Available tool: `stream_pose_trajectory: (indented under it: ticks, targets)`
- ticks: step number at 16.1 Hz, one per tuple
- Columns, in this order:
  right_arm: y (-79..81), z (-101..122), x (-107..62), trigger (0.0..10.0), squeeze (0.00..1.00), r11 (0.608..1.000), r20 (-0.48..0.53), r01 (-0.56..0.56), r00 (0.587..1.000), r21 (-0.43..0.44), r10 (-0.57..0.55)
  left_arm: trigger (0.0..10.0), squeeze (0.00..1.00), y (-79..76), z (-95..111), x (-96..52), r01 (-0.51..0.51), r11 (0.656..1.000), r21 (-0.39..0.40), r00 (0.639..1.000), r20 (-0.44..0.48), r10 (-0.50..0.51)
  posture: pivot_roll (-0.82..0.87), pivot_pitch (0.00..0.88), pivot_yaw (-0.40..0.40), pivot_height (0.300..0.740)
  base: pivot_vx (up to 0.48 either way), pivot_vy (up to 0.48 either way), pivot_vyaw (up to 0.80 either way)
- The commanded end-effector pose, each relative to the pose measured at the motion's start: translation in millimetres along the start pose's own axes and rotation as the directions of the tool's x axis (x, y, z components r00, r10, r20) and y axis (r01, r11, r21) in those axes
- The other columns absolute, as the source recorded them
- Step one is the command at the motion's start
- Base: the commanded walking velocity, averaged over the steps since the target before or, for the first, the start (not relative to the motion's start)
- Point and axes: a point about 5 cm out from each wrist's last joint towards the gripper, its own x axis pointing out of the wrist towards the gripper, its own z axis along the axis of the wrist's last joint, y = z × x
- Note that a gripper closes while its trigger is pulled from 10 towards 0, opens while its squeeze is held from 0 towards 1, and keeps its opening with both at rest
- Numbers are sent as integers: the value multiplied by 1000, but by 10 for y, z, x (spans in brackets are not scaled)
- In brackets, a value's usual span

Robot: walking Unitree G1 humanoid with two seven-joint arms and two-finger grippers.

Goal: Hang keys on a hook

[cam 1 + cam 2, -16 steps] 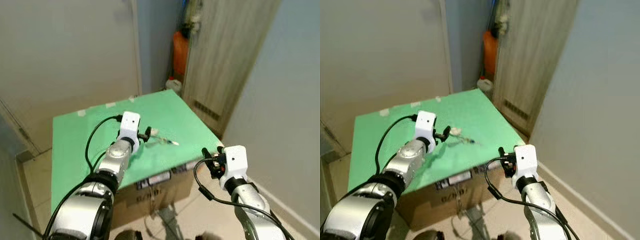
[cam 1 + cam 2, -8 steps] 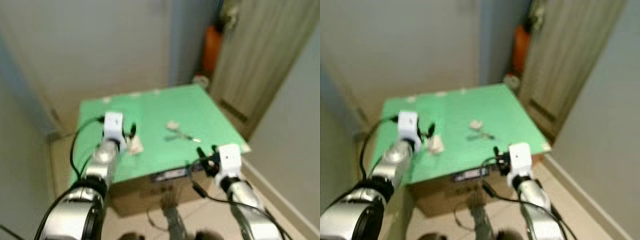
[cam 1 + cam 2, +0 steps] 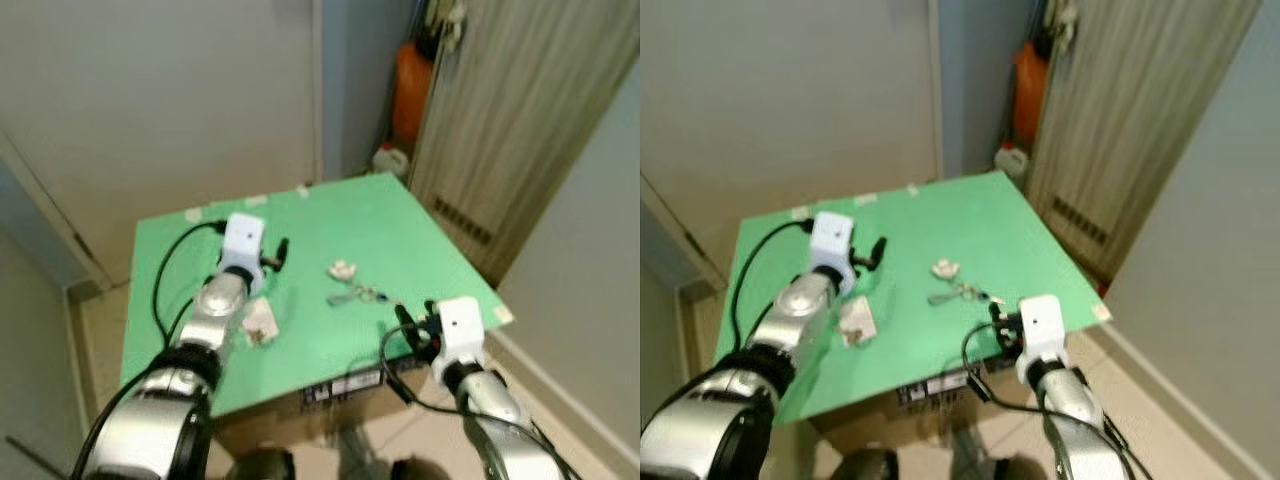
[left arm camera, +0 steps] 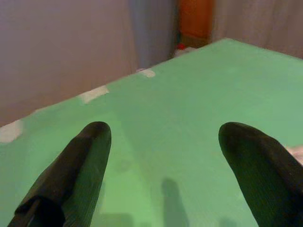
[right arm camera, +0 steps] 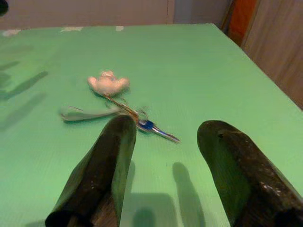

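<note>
A bunch of keys [image 3: 358, 293] with a small pale charm [image 3: 343, 268] lies near the middle of the green tabletop [image 3: 400, 225]; the right wrist view shows the keys [image 5: 142, 124] and the charm [image 5: 108, 83] lying flat. My right gripper [image 3: 408, 325] hovers open at the table's front right edge, a short way from the keys, nothing between its fingers [image 5: 102, 163]. My left gripper [image 3: 276, 254] is open above the table's left part, beside a pale hook plate; its fingers [image 4: 78, 163] hold nothing.
The green top rests on a cardboard box [image 3: 345, 385]. Behind it stand an orange container [image 3: 408, 85] and a small white bottle [image 3: 388, 160] beside a wooden panel [image 3: 520, 120]. Walls close in on the left and right.
The camera has swung, so the whole scene has shifted. My left gripper has moved off the keys to the table's left. The keys lie still.
</note>
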Motion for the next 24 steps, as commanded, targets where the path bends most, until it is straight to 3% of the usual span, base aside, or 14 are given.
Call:
stream_pose_trajectory:
  ticks: [1, 4, 6, 8, 10, 13, 17, 21, 24]
  targets:
    - [-13, 28, -27, 10000, 0, 1000, 11, 3, 1000, -6, -3, 10000, 0, -125, 61, 43, 83, 996, 33, 997, 1, -83, -95, 0, 29, 661, 0, 0, 0]
    - [-25, 33, -84, 10000, 0, 1000, 9, 5, 1000, -16, -5, 10000, 0, -305, 123, 80, 161, 986, 48, 987, 19, -162, -117, 21, 20, 661, 0, 0, 0]
    - [-55, 41, -181, 10000, 0, 999, 8, 3, 1000, -46, -3, 10000, 0, -351, 80, 86, 181, 983, 43, 984, -16, -180, -140, 50, 18, 661, 0, 0, 0]
    - [-175, 30, -376, 10000, 0, 998, -9, 22, 1000, -64, -23, 10000, 0, -341, -39, 59, 183, 983, 20, 981, -73, -181, -173, 79, 10, 661, 0, 0, 0]
    - [-329, -38, -674, 10000, 0, 994, -60, 66, 996, -85, -71, 10000, 0, -405, -135, 31, 202, 979, -8, 974, -106, -202, -243, 120, -1, 661, 0, 0, 0]
    - [-360, -81, -875, 10000, 0, 991, -101, 89, 990, -95, -99, 10000, 0, -583, -188, -1, 256, 967, -1, 963, -89, -255, -275, 134, 2, 661, 0, 0, 0]
    - [-341, -98, -913, 10000, 0, 993, -121, 88, 988, -83, -98, 10000, 0, -717, -364, -90, 257, 966, -21, 960, -111, -258, -253, 141, 3, 661, 0, 0, 0]
    - [-325, -118, -888, 10000, 0, 994, -132, 73, 988, -84, -84, 10000, 0, -566, -405, -84, 197, 980, -26, 966, -167, -199, -245, 136, 0, 661, 0, 0, 0]
    - [-322, -130, -889, 10000, 0, 994, -140, 70, 987, -80, -81, 10000, 0, -528, -406, -89, 175, 984, -14, 972, -159, -175, -240, 140, -6, 661, 0, 0, 0]
